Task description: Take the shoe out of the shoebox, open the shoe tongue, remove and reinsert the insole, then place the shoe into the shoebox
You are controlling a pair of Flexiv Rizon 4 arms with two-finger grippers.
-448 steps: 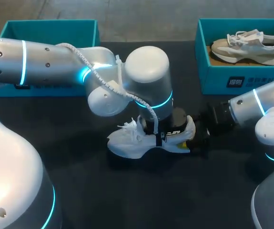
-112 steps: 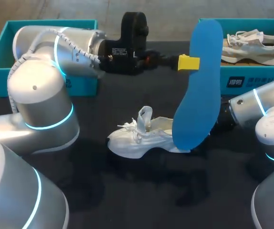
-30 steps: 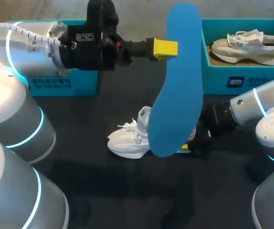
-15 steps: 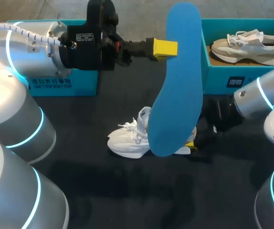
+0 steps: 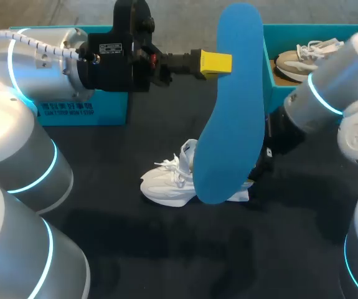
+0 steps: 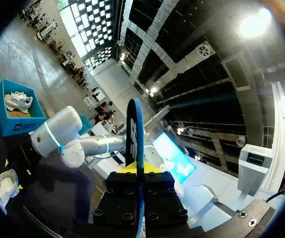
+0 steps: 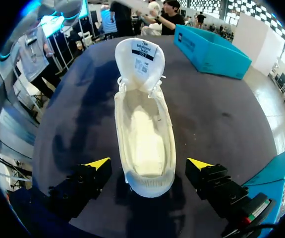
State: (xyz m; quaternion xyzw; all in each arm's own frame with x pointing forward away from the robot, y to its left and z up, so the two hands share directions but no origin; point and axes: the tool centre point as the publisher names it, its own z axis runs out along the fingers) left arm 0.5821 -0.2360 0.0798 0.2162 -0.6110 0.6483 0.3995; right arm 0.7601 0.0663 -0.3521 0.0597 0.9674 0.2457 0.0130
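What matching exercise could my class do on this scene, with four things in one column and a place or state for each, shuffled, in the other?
Things
1. blue insole
2. white shoe
3. beige shoe
4. right gripper

Places or states
A. lying inside the teal box
B. open, one finger on either side of the white shoe
C. held up in the air by the left gripper
D. on the black table, tongue folded open

Pairs: 1-C, 2-D, 3-A, 4-B
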